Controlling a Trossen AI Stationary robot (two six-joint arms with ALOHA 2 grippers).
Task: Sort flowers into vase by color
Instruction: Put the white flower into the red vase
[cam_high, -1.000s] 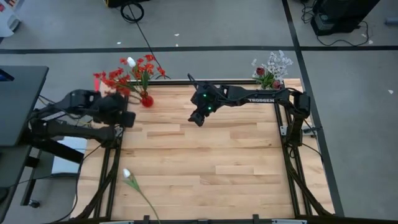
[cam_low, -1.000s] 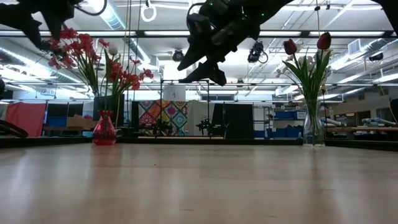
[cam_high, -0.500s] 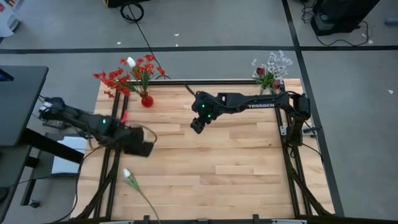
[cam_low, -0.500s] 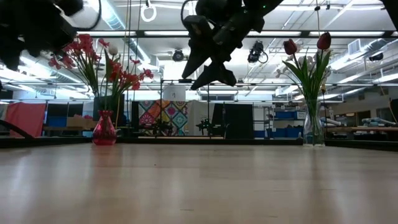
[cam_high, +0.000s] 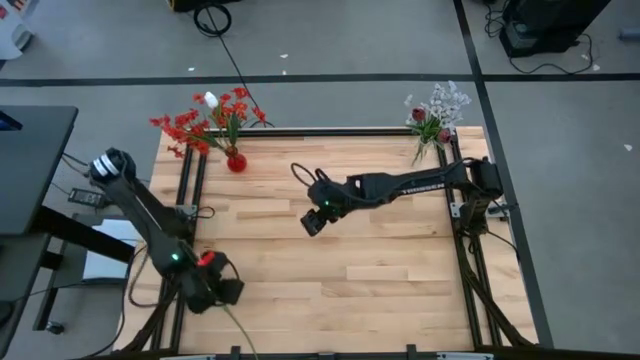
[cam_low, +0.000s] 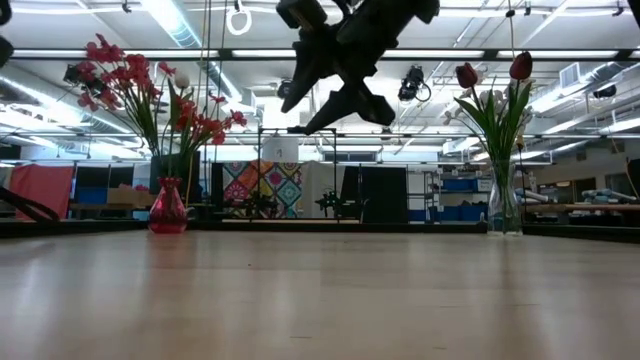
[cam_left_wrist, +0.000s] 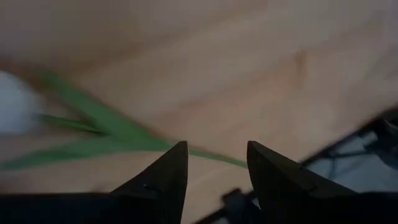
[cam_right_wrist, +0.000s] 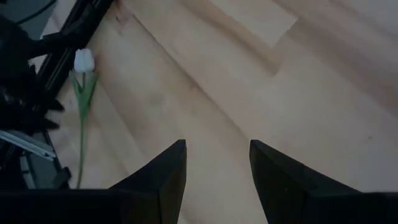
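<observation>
Pickup of the last loose flower is the step in hand, I judge. Left gripper (cam_high: 222, 291) hangs over the near-left corner of the table (cam_high: 360, 270), right above the white tulip (cam_right_wrist: 83, 60) lying flat there; in the high view the gripper hides the bud and only a bit of green stem shows past it. Left wrist view shows its fingers (cam_left_wrist: 166, 173) spread apart, nothing between them, with the stem and leaves crossing the wood just ahead of the tips and the white bud off to one side. Not touching yet as far as I can tell.

Right gripper (cam_high: 313, 222) hovers mid-table, raised, fingers parted and empty, waiting.

Red vase (cam_high: 236, 161) stands at the far-left edge with red clusters and one white bud in it. Clear vase (cam_low: 505, 205) at the far-right corner holds maroon tulips and pale sprigs.

Next move likely: lower the left gripper so the stem sits between the fingers, pinch the thin stem, lift, carry to the matching vase. Stem is thin and flat on the wood, so a low, centred pinch is needed.
</observation>
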